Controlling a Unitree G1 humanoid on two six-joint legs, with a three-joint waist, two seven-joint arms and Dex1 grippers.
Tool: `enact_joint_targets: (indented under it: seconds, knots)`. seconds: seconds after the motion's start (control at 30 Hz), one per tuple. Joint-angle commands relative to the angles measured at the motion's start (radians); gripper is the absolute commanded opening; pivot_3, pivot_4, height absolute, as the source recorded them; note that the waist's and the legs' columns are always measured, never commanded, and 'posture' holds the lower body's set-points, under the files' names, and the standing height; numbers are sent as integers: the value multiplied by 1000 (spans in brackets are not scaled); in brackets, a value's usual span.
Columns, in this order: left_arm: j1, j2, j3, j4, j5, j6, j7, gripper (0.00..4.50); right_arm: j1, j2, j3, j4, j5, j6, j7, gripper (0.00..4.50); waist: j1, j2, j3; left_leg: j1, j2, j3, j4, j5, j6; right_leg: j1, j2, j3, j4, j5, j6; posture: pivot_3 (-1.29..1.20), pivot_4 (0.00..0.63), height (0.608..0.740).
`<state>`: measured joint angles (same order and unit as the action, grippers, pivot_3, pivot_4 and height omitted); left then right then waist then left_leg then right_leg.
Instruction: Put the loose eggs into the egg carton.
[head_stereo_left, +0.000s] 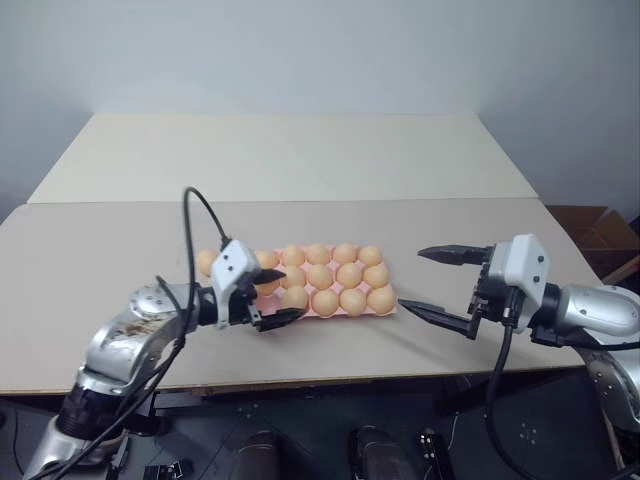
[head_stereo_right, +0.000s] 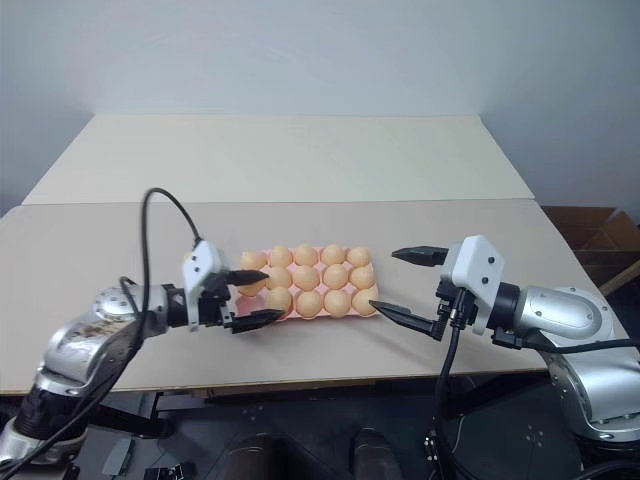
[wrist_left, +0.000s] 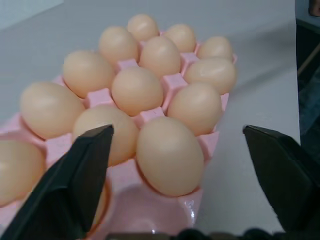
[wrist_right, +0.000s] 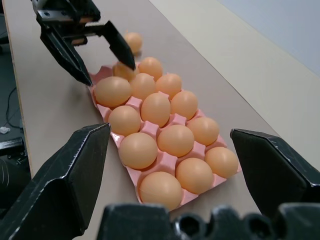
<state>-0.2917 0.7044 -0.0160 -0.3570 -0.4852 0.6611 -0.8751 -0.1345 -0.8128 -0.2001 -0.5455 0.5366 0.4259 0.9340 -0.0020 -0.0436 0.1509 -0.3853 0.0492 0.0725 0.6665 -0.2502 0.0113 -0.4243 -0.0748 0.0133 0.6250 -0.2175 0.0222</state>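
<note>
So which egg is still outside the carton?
The lone egg on the table beside the egg carton's left end, behind the left hand; every other egg sits in a cup.

Egg carton (wrist_right: 131, 174) nearly full; one loose egg (wrist_right: 132, 41) beyond it.

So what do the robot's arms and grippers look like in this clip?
Both arms are silver-grey metal with rounded joints, each ending in a white wrist block. The left gripper and right gripper each have two pointed black fingers. A black cable loops over the left arm.
</note>
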Motion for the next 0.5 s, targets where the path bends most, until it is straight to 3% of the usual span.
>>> enact_joint_targets:
  seconds: [0.03,0.23,0.4,0.5]
  knots:
    - [71,78,167,-58,-48,-11,-27,4465,-4,-3,-13,-31,32,3,0,4500,-6,0,0,0,0,0,0,0,0,0,0,0,0,0,0,0,150,740]
    - [308,192,480,-8,-86,-81,-159,4465,3,-14,-17,-11,38,-10,27,4500,-10,0,0,1,0,0,-1,0,0,0,-1,0,1,-1,-1,0,150,740]
    - [495,231,790,55,-154,-79,-313,4465,15,-25,-26,18,37,-27,68,4500,-9,0,0,1,1,1,0,0,0,-1,-1,-1,0,-5,-6,0,150,740]
    - [595,213,860,44,-149,-97,-349,4465,17,-24,-27,33,35,-31,80,4500,-5,1,0,1,1,2,-1,0,0,-1,-2,-1,0,-6,-7,0,150,740]
